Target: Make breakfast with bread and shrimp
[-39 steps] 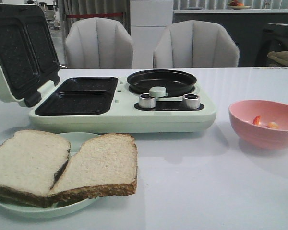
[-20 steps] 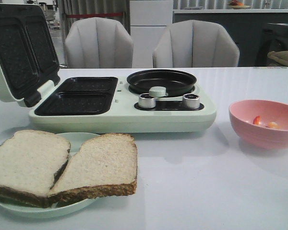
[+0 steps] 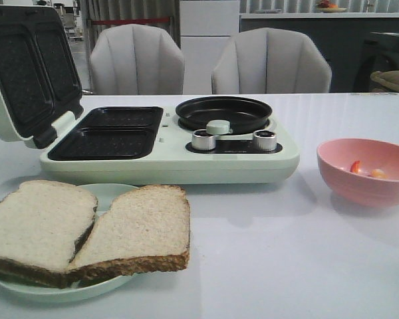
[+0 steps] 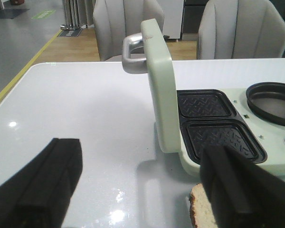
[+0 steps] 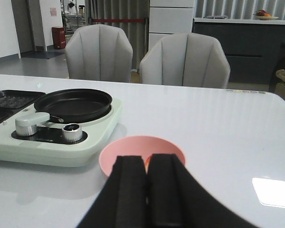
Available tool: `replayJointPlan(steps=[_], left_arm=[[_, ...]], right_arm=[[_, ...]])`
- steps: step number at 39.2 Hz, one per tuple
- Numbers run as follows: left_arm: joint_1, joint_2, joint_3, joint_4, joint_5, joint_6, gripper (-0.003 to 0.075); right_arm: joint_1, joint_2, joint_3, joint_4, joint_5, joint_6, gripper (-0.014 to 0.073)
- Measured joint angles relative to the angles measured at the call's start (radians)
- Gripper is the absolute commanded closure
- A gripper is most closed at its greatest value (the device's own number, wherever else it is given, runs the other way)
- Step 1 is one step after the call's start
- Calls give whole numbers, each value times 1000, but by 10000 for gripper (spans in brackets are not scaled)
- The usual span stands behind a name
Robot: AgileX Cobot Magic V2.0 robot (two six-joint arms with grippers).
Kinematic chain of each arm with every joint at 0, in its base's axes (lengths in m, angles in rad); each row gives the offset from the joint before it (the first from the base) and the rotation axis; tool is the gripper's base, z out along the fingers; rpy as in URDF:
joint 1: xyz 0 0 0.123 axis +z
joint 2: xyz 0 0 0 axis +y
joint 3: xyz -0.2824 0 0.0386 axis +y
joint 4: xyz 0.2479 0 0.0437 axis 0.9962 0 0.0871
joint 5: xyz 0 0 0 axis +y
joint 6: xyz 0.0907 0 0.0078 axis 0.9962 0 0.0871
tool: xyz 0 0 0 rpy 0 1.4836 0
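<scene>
The bread [image 3: 86, 229], two crusted slices lying side by side and touching, sits on a pale green plate [image 3: 106, 196] at the near left of the table [image 3: 266, 266]. It looks light, soft and easily dented, so I would pinch a slice gently at a crust edge, where it is firmest, not across the crumb. The shrimp [image 3: 366, 169] (small, curled, probably slippery) lie in the pink bowl [image 3: 362, 186] at the near right, and call for a light grip on one piece at a time. Behind both stands the breakfast maker [image 3: 173, 156], lid [image 3: 26, 73] raised, grill plates [image 3: 110, 133] and round pan [image 3: 224, 113] bare. The left gripper [image 4: 142, 190] is spread wide near the bread's edge; the right gripper [image 5: 147, 190] is mostly closed, just before the bowl.
</scene>
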Motion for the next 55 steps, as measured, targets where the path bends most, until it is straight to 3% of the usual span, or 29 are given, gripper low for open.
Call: replayJointPlan(steps=[9,17,35,40,55], left_arm=[[-46,0,-2,43,18,39,134],[-118,23,-2,67,58,169,134],[-632,321,-2,546,336,210,134],[-720,439,-2,661,356,210,134],[-751,733,-5,868,303,210,134]], right_arm=[[0,0,0,0,0,0,452],[0,0,0,0,0,0,452],[0,0,0,0,0,0,452],[0,0,0,0,0,0,452],[0,0,0,0,0,0,452]])
